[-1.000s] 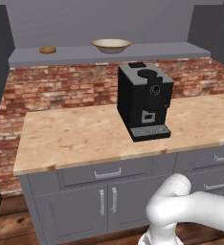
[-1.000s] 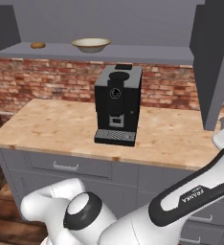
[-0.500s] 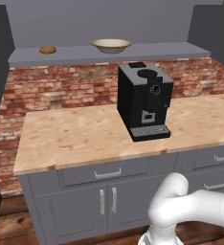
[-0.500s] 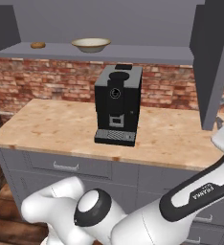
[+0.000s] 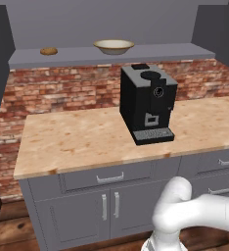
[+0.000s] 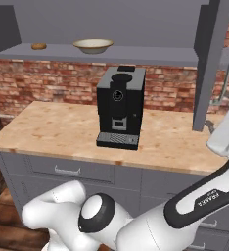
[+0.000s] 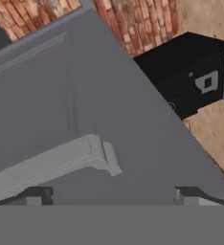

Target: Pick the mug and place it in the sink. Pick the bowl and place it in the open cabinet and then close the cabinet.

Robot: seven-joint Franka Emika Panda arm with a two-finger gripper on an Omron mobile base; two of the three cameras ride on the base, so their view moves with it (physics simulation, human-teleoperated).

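Cabinet (image 5: 175, 51): it is standing open above the counter, its grey shelf exposed, which is why the bowl could go in; shutting it looks like the step in hand.

Counter (image 5: 77, 139): the wooden top is running under the cabinet and carrying the coffee machine.

Cabinet door (image 6: 212, 59): it is hanging swung out and showing edge-on at the right in the right base view; in the hand view its flat grey face (image 7: 109, 95) is lying close in front of the camera, probably because the hand is lining up to push or pull it.

Arm (image 6: 194, 206): it is reaching up and to the right, toward that door.

Coffee machine (image 5: 147, 103): the black unit is sitting mid-counter, below the shelf and well apart from the door's swing as far as I can judge.

Bowl (image 5: 113, 46): it is resting upright on the cabinet shelf, near the middle, so its part of the task appears done.

Handle (image 7: 51, 162): the long bar is crossing the hand view just above the fingertips, near but not between them.

Gripper (image 7: 114, 194): its jaws are standing spread wide and gripping nothing, the tips apart at either side of the door face.

Brown lump (image 5: 49, 51): it is lying on the same shelf, well left of the bowl.
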